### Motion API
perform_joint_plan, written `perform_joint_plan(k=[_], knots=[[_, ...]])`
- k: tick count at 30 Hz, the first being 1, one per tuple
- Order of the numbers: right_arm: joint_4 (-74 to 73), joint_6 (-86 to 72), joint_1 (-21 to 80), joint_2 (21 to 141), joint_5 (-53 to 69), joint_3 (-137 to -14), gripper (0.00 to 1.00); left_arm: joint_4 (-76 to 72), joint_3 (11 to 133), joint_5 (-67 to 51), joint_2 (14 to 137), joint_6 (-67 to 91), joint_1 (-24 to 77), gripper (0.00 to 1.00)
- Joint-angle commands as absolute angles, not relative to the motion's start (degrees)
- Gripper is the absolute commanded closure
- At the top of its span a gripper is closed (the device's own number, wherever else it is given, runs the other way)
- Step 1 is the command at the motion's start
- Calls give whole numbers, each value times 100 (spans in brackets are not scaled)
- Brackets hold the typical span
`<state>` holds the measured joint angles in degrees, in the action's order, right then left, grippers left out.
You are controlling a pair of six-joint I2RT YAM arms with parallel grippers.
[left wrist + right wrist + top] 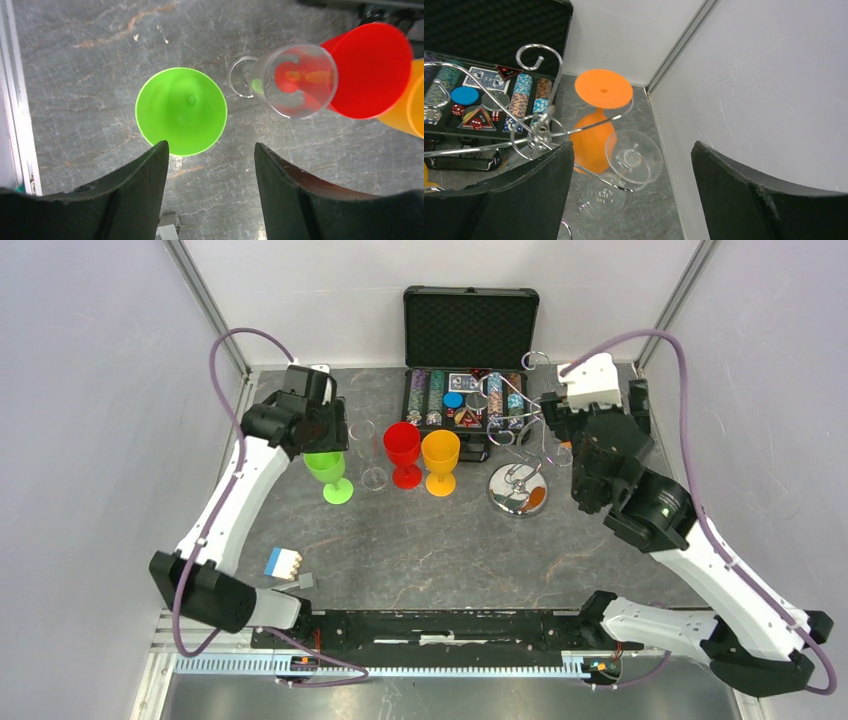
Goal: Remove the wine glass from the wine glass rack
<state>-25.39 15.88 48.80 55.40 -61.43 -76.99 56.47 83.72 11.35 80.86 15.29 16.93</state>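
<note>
Silver rack [506, 492], clear glass [636, 160], orange glass [604, 89]

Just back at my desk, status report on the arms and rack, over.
Left gripper open over green glass. Right gripper open, facing wine glass rack. Clear wine glass and orange glass hang on it, side by side, ungripped.

Top view: the right arm [640, 500] blocked the right side of the wine glass rack [517, 420], and whatever hung there could not be made out. In the right wrist view, the rack's base dropped below the bottom edge, the black case [489, 30] ran off the top and left, and the clear wine glass [634, 157] had a faint, blurred bowl at lower centre. In the left wrist view, the orange goblet [412, 100] was sliced by the right edge and the fingers [125, 200] were cut off at the bottom.
</note>
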Motion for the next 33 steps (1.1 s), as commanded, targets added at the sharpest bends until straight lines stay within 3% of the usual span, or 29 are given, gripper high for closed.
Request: perform_joint_plan(k=[1,3,6,7,16,19,26,33], knots=[[-3111,1386,4696,6122,-5759,-8440,8,5463,8585,1122,7512,1599,1650,27],[-3401,1261,4525,6413,-5584,-8776,9,5349,8504,1082,7291,1592,1652,22],[-3794,1046,4114,6751,-5127,-9163,11,5174,8363,1026,7013,1578,1652,1],[-3867,974,3985,6828,-5017,-9249,12,5108,8331,979,6934,1567,1652,0],[-3906,210,2328,6859,-2973,-9847,13,4770,8014,636,6494,1527,1652,0],[-3929,-316,1620,6851,-2877,-9756,11,4603,7791,412,6380,1547,1652,0],[-3571,-1621,-449,6214,-931,-8476,9,4168,7273,-264,6343,1670,1652,0],[-2544,-2847,-1257,5497,804,-7249,10,4096,7087,-441,6239,1557,1651,0]])
